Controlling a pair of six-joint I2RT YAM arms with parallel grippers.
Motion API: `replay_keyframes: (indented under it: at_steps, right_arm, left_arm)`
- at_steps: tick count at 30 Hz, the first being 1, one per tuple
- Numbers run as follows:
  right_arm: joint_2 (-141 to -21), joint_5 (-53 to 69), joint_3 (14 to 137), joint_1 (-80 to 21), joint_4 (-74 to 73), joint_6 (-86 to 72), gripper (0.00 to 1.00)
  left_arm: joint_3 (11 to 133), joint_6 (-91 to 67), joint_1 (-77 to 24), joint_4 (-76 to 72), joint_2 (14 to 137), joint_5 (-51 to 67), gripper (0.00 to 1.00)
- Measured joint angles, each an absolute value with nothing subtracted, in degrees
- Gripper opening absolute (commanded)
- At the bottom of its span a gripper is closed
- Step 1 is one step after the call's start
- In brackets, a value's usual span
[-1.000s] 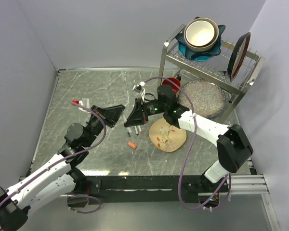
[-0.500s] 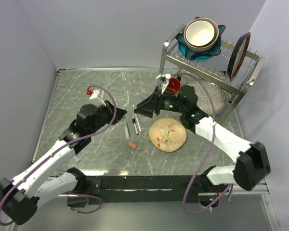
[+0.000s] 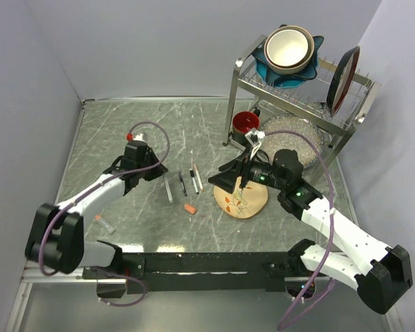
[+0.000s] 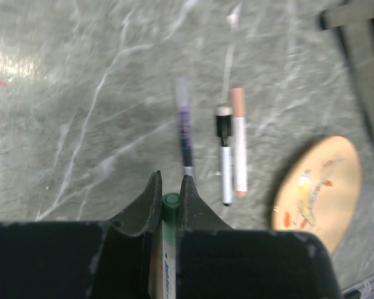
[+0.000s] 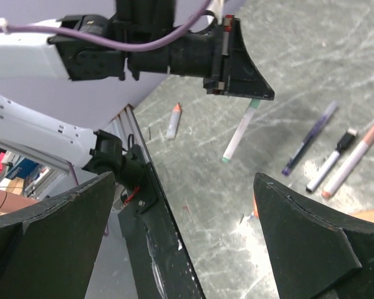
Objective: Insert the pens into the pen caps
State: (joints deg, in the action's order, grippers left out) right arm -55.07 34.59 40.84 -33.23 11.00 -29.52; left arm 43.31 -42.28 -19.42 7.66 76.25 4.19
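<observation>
My left gripper (image 4: 169, 180) is shut on a white pen with a green end (image 4: 169, 204); the top view shows this pen (image 3: 169, 188) slanting down from the gripper (image 3: 160, 174) to the table. Ahead of it three pens lie side by side: a dark purple one (image 4: 185, 134), a white one with a black end (image 4: 224, 159) and a white one with an orange end (image 4: 238, 143). An orange pen cap (image 3: 189, 208) lies nearer the front. My right gripper (image 3: 221, 181) hangs open and empty at the plate's left edge.
A painted wooden plate (image 3: 252, 202) lies right of the pens. Behind it stand a red cup (image 3: 245, 122), a glass dish (image 3: 294, 138) and a metal rack (image 3: 297, 97) with bowls. A small white, orange-tipped piece (image 3: 105, 223) lies at the front left.
The two grippers, close together a second ago, have parted. My right gripper opened wide and drew back right over the plate. My left gripper came down toward the table and kept the green-ended pen.
</observation>
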Motion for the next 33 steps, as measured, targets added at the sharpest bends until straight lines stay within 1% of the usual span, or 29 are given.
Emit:
replay_keyframes:
  at_steps: [3,7,8,12,13,14,17,22,23,26,30,33]
  right_arm:
    - [-54.68,34.2,40.03,-33.23,10.41,-30.09,1.0]
    - [-54.59,34.06,39.9,-33.23,10.33,-30.63,1.0]
    - [-54.54,34.06,39.79,-33.23,10.39,-30.7,1.0]
    - [-54.48,34.04,39.7,-33.23,10.39,-30.98,1.0]
    - [-54.43,34.04,39.68,-33.23,10.41,-31.0,1.0]
    - [-54.39,34.04,39.68,-33.23,10.44,-31.0,1.0]
    - [-54.06,33.98,39.68,-33.23,10.44,-30.98,1.0]
    - [-53.52,33.76,39.68,-33.23,10.24,-30.59,1.0]
    - [-53.36,33.69,39.68,-33.23,10.22,-30.57,1.0]
    - [-53.06,33.67,39.68,-33.23,10.24,-30.57,1.0]
    - [-53.04,33.74,39.68,-33.23,10.24,-30.59,1.0]
    - [-53.15,33.82,39.68,-33.23,10.07,-30.52,1.0]
  left_arm:
    - [43.72,-42.94,-19.29,7.33,80.44,4.03,0.1]
    - [45.17,-43.86,-19.2,6.07,85.36,4.05,0.12]
    - [45.63,-44.21,-19.2,5.61,86.7,4.03,0.15]
    - [47.29,-44.86,-19.18,4.49,91.31,3.57,0.22]
    - [47.83,-44.91,-19.18,4.27,92.66,3.2,0.25]
    - [48.16,-44.93,-19.16,4.14,93.54,2.98,0.33]
    - [49.5,-44.95,-19.16,4.58,95.7,1.98,0.48]
    - [50.17,-45.32,-19.16,5.15,95.24,0.16,0.56]
    - [50.17,-45.43,-19.16,6.02,94.7,-0.54,0.61]
    - [51.09,-46.39,-19.0,10.92,91.96,-5.17,0.64]
    - [56.21,-51.2,-17.78,20.45,88.01,-16.62,0.66]
    - [58.35,-57.14,-15.97,26.96,84.95,-24.47,0.72]
